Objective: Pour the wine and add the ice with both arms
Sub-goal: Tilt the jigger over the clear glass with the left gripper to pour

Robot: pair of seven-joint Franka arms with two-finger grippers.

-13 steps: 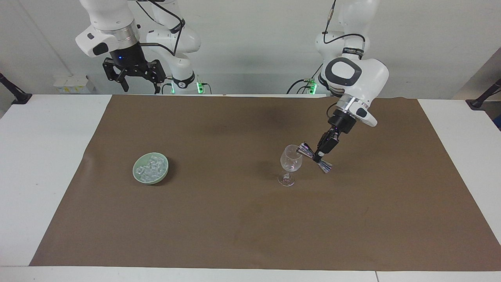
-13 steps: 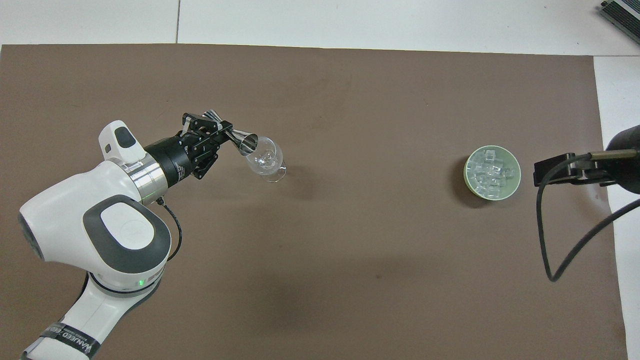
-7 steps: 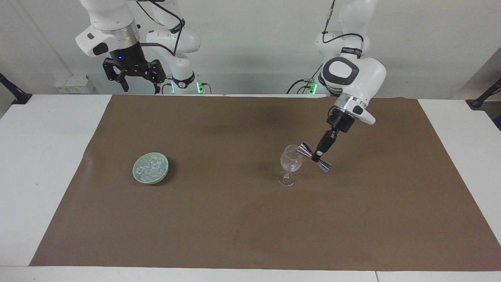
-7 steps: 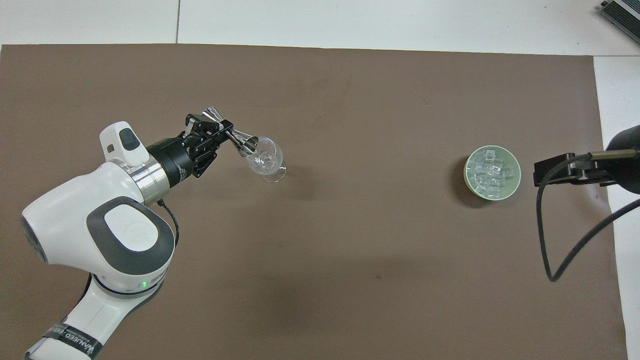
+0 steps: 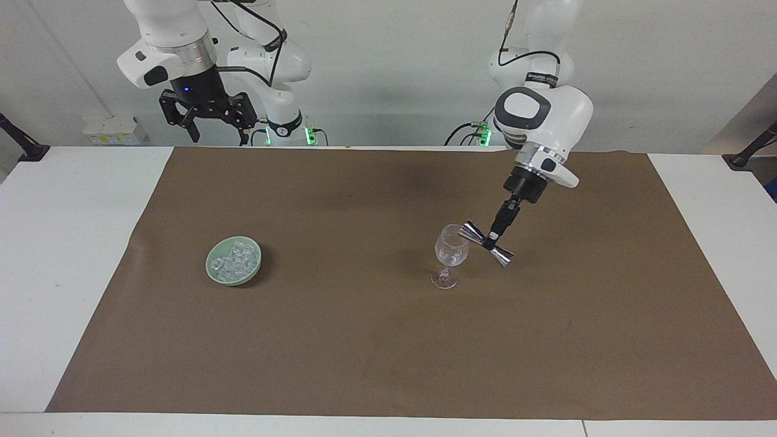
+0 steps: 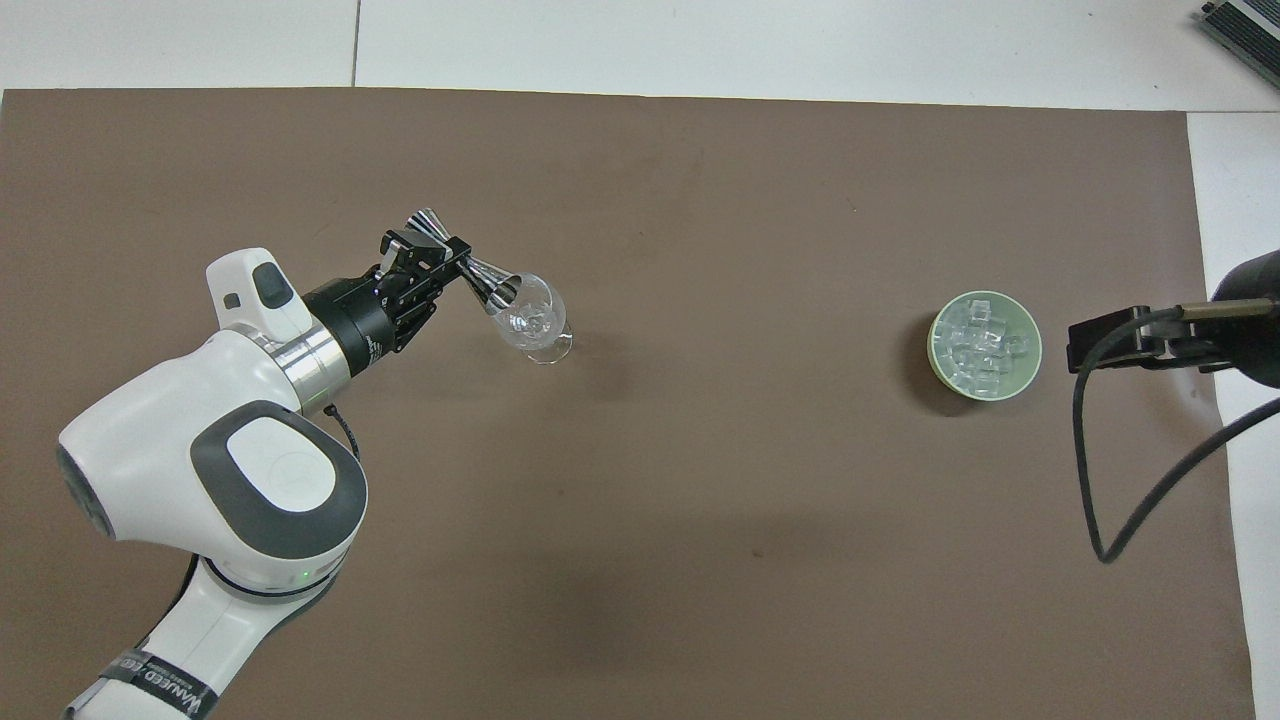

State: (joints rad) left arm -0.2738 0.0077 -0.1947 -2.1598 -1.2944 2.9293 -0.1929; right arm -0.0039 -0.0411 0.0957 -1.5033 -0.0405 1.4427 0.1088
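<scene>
Over the last second the left arm's wrist had turned a little, barely changing place, while the left claw (image 5: 493, 238) kept the shiny metal double-cone jigger (image 5: 485, 243) tilted with its lower mouth at the rim of the clear stemmed wine glass (image 5: 450, 255). The jigger had tipped a little further, which suggested the pouring step was still under way; no liquid could be made out in the glass. The left claw was clamped narrowly on the jigger's waist, and only the jigger's mouth met the glass. The glass stood upright on the brown paper-covered surface (image 5: 388, 340) toward the left arm's end. The small clear ice cubes (image 6: 982, 340) lay heaped in the pale green round bowl (image 6: 1030, 365) toward the right arm's end, well apart from the glass and untouched. The right claw (image 5: 208, 124) waited high by its base, fingers spread wide and holding nothing, unmoved across the interval, so adding ice remained to be done.
</scene>
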